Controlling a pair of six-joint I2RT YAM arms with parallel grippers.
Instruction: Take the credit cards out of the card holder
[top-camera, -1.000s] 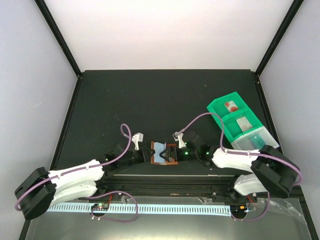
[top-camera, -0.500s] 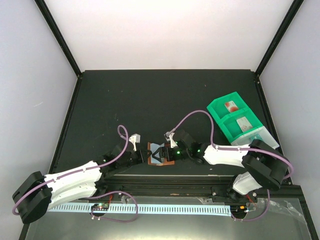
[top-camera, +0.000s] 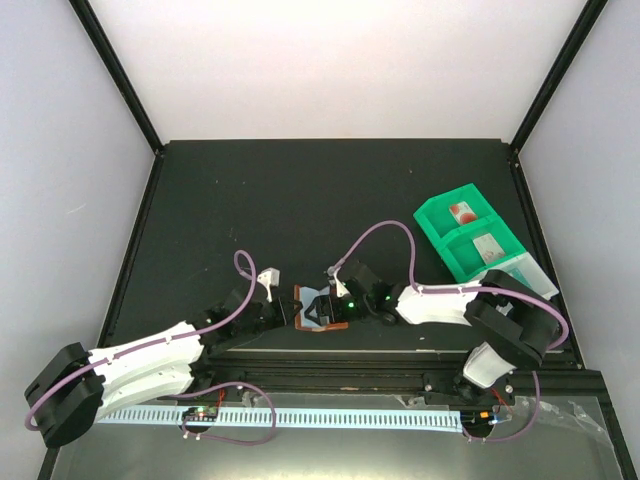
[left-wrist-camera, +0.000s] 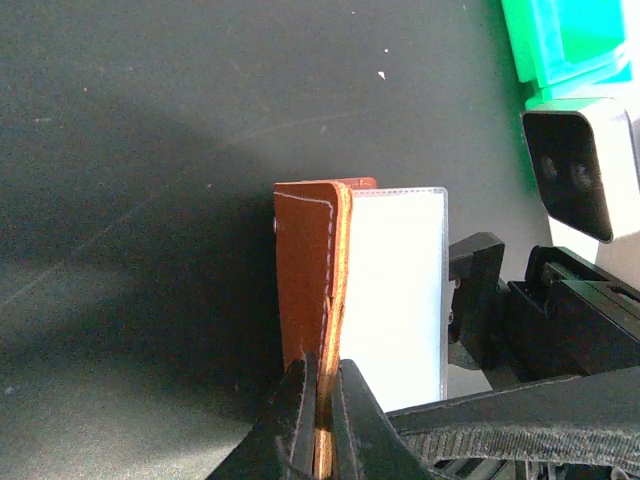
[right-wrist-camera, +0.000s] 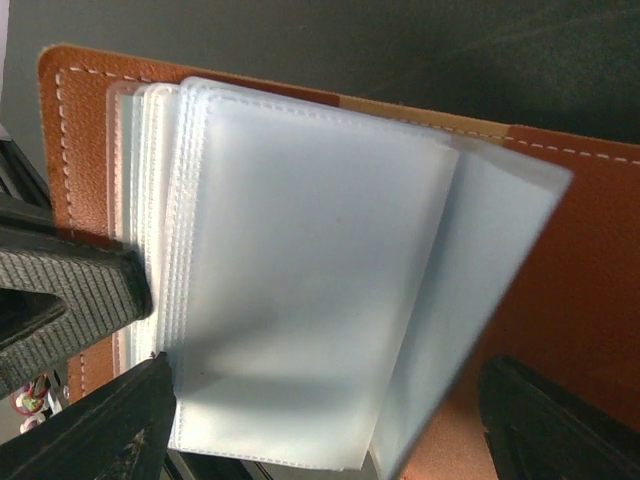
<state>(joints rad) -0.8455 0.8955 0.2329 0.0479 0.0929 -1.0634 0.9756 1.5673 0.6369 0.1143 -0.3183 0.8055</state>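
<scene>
Credit cards (top-camera: 461, 212): we count two in the green tray (top-camera: 445, 198); any left, unclear. Card holder (left-wrist-camera: 305, 270): left gripper (left-wrist-camera: 322, 385) pinching its edge, right gripper (right-wrist-camera: 325, 425) agape, empty, over sleeves (right-wrist-camera: 300, 280).

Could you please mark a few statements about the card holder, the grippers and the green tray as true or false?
1. The left gripper is shut on the brown cover of the card holder. True.
2. The right gripper grips a card. False: its jaws stand open on either side of the pale pockets, holding nothing.
3. The card holder is folded shut. False: it lies open, with its pockets showing.
4. The green tray holds a white card with a red mark and a greyish card, in separate compartments. True.
</scene>
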